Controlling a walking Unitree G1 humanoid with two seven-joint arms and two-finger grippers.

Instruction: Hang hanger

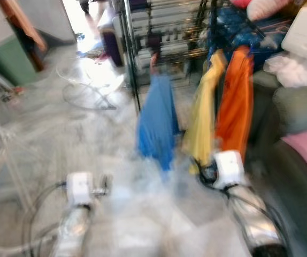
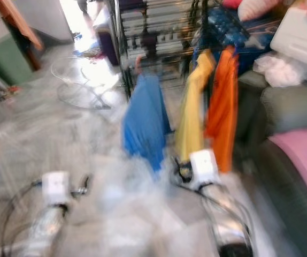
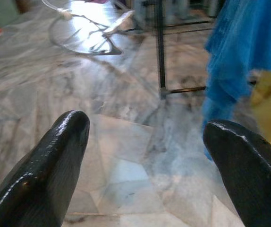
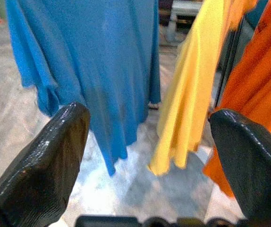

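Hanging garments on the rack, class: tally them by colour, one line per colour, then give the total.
Blue garment: 1
Yellow garment: 1
Orange garment: 1
Total: 3

Both eye views were blurry. The hanger tops of the blue shirt [image 1: 156, 120], yellow shirt [image 1: 203, 115] and orange shirt [image 1: 234, 104] on the rack [image 1: 164, 32] were too smeared to see.
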